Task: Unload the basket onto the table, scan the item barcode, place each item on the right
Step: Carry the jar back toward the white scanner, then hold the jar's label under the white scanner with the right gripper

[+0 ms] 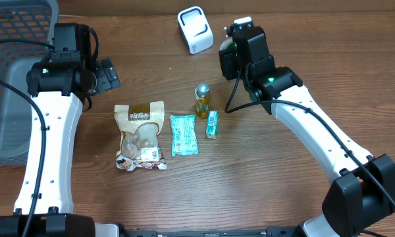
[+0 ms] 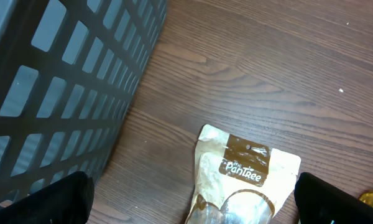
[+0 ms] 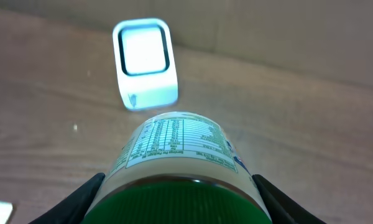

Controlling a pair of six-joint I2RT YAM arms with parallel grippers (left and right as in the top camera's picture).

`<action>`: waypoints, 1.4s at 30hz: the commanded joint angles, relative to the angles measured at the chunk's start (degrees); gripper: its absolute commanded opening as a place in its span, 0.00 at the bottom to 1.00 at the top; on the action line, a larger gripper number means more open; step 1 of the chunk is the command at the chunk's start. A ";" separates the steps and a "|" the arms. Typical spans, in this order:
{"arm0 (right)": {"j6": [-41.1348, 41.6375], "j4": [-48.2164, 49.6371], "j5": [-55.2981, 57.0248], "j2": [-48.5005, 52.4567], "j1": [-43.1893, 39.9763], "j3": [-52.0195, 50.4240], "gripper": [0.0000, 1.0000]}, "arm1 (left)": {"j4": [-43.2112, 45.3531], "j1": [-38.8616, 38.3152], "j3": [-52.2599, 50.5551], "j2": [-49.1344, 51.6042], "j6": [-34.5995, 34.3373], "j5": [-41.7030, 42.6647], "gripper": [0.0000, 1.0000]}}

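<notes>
Gripping jar (image 3: pixel 177 162) in right jaws, half-spread round its body, up at 1 o'clock over the counter (image 1: pixel 263 184). Holding left jaws wide, empty. Pickup done, seemingly; scan left. Pointing long axis toward 12, cap (image 3: pixel 174 202) rearward, scanner (image 3: pixel 144 62) ahead at 11; no barcode showing.

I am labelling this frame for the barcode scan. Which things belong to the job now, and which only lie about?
In the job: right gripper, green-lidded jar it holds, white scanner.
Lying about: snack pouch, teal packet, small bottle, teal box, grey basket.
</notes>
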 commanded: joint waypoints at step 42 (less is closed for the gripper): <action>-4.76 47.50 -10.71 17.59 -0.74 3.37 0.03 | 0.04 -0.11 0.24 -0.20 1.49 -0.55 1.00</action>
